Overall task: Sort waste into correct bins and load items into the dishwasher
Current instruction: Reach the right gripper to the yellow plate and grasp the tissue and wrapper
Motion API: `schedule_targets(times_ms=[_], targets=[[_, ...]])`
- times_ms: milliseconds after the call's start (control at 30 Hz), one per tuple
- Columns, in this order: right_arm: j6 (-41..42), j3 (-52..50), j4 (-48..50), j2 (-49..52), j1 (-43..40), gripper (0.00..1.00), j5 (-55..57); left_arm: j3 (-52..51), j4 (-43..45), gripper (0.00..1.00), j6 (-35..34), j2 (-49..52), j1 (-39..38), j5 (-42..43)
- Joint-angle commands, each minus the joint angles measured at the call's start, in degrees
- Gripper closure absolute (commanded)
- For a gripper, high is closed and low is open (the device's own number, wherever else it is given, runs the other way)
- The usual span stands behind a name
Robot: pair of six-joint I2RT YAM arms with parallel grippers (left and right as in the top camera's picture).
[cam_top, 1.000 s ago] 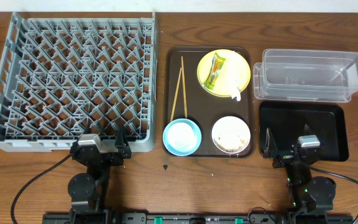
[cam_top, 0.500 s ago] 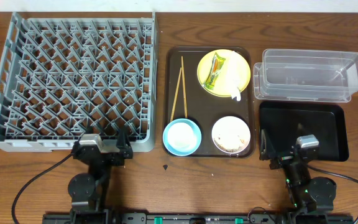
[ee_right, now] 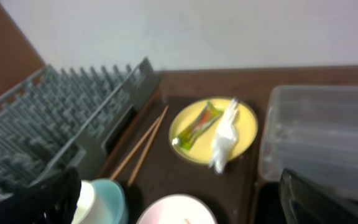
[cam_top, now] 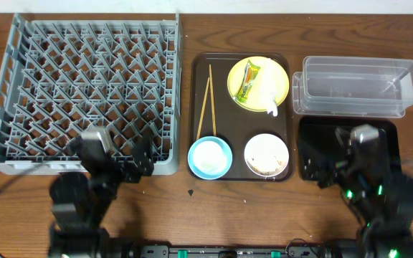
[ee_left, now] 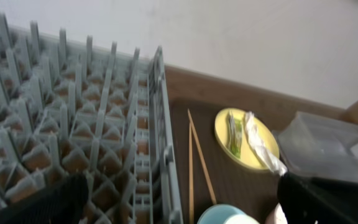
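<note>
Progress: basically zero so far, left end effector (ee_left: 179,193) and right end effector (ee_right: 179,186) both hang wide open, empty. Wrapper (cam_top: 248,80) and scrap (cam_top: 272,100) lie on the yellow plate (cam_top: 282,80), blue bowl (cam_top: 209,158), white bowl (cam_top: 267,154) and chopsticks (cam_top: 206,100) on the brown tray (cam_top: 224,115); dish rack (cam_top: 84,86), clear tub (cam_top: 353,89) and black tray (cam_top: 325,136) hold nothing yet

The dish rack (cam_top: 20,166) looks like matt grey plastic, set on a table (cam_top: 214,215) of brown, grained wood. The tub (cam_top: 357,89) is clear, smooth plastic; the black tray (cam_top: 321,132) has a gloss. The chopsticks (cam_top: 206,100) are pale bare wood. The wrapper (cam_top: 248,80) is shiny film on a smooth yellow plate (cam_top: 282,82).
</note>
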Motion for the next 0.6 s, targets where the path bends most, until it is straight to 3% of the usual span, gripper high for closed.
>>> schedule_targets(times_ms=[0,167,400,567], targets=[[-0.39,12.44,-6.05,14.84,-0.13,0.01,-6.16,15.13,-10.36,0.02,1.81,12.22,-0.24,1.29],[-2.73,29.38,-13.9,33.88,1.46,0.01,-8.59,29.2,-21.92,0.02,1.86,23.63,-0.24,5.44],[0.37,38.05,-8.04,52.24,3.82,0.03,-17.29,31.32,-24.17,0.02,1.81,27.06,-0.24,10.84],[-1.75,48.41,-18.84,64.89,10.69,0.05,1.75,31.26,-24.22,0.02,1.79,27.08,-0.24,10.88]])
